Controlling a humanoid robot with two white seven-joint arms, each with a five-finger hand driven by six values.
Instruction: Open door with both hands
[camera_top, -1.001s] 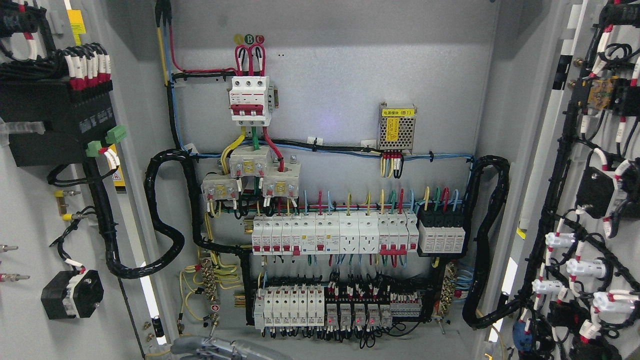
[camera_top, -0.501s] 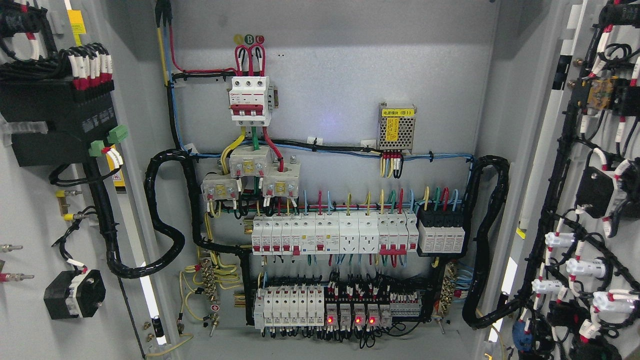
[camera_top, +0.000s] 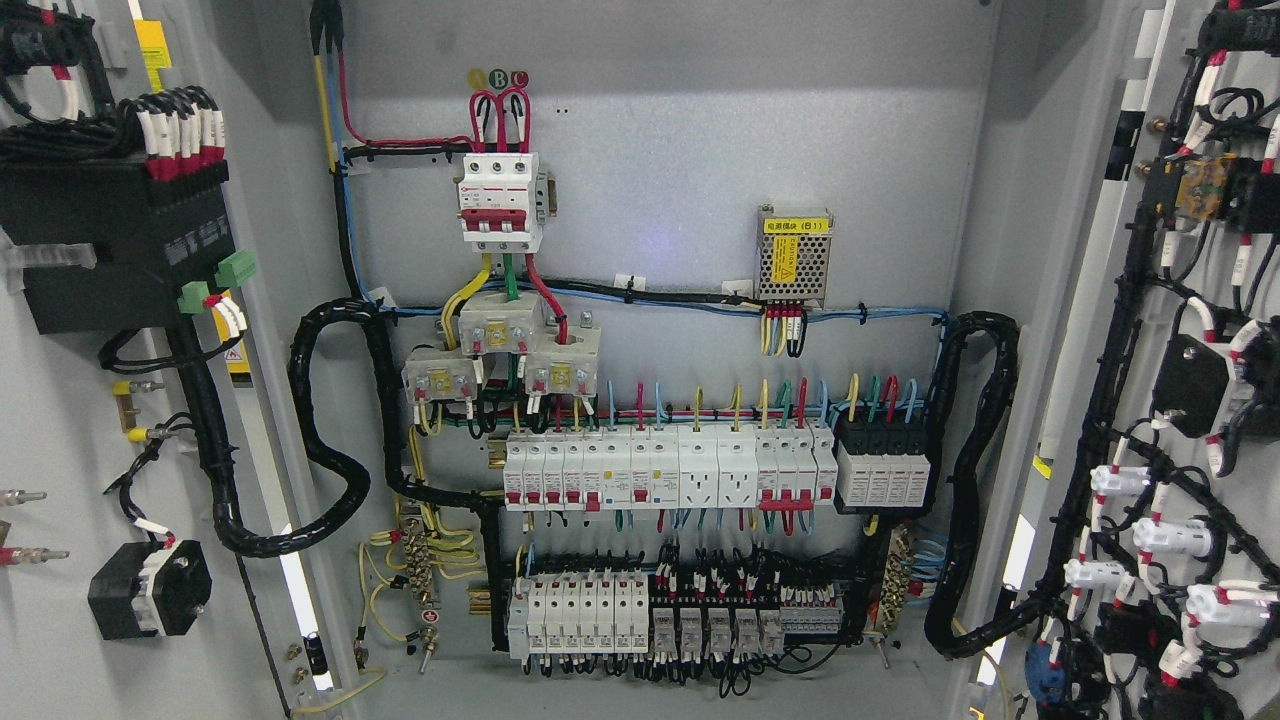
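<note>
Grey steel cabinet: the enclosure (camera_top: 660, 150) stands wide open, its painted back panel facing the camera and filling the middle of the view.
Left door: a grey sheet-metal leaf (camera_top: 60, 420) is swung out at the picture's left, inner face showing, carrying a black rectangular module (camera_top: 115, 245) and a thick black corrugated cable loom (camera_top: 330, 440).
Right door: the matching grey metal leaf (camera_top: 1150, 330) is swung out at the right, hung with black wiring and white plug connectors (camera_top: 1170, 535).
Inside: a white three-pole breaker with red levers (camera_top: 500, 195) sits high on the panel, a perforated silver power supply with a yellow label (camera_top: 795, 255) is to its right, and two rows of small white breakers (camera_top: 660, 470) run below.
Robot hands: neither hand is in the picture, so I cannot tell whether the fingers are spread, closed or holding anything.
Key relation: both doors stand upright, long axis vertical, one to each side of the robot's line of sight; with no arm visible, which hand is nearer to which leaf cannot be told.
Progress, as I judge it: the doors look fully parted, so the opening seems done or all but done.
</note>
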